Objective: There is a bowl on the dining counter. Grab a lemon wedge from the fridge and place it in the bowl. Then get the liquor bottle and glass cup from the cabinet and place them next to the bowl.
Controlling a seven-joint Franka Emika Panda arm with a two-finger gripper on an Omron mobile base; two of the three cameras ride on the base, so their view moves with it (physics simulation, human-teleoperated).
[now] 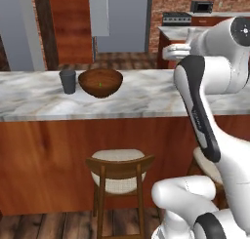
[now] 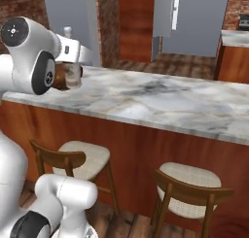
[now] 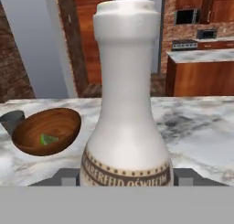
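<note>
My gripper (image 3: 125,178) is shut on the liquor bottle (image 3: 125,104), a whitish bottle with a narrow neck and a brown label band, held upright. In the right base view the liquor bottle (image 2: 72,76) hangs over the left part of the dining counter (image 2: 160,98), with my hand across its neck. To its left the brown bowl (image 3: 45,130) stands on the marble with the lemon wedge (image 3: 47,139) inside. In the left base view the bowl (image 1: 100,82) has the dark grey glass cup (image 1: 68,81) right beside it on the dining counter (image 1: 146,94). My hand juts out to the left of the arm there.
Two wooden stools (image 2: 194,188) (image 2: 80,159) stand against the counter's wood front, one of them the stool (image 1: 119,169) below the bowl. Marble to the right of the bowl is bare. Across the room stand tall grey doors (image 2: 194,18) and another counter with a microwave (image 1: 201,6).
</note>
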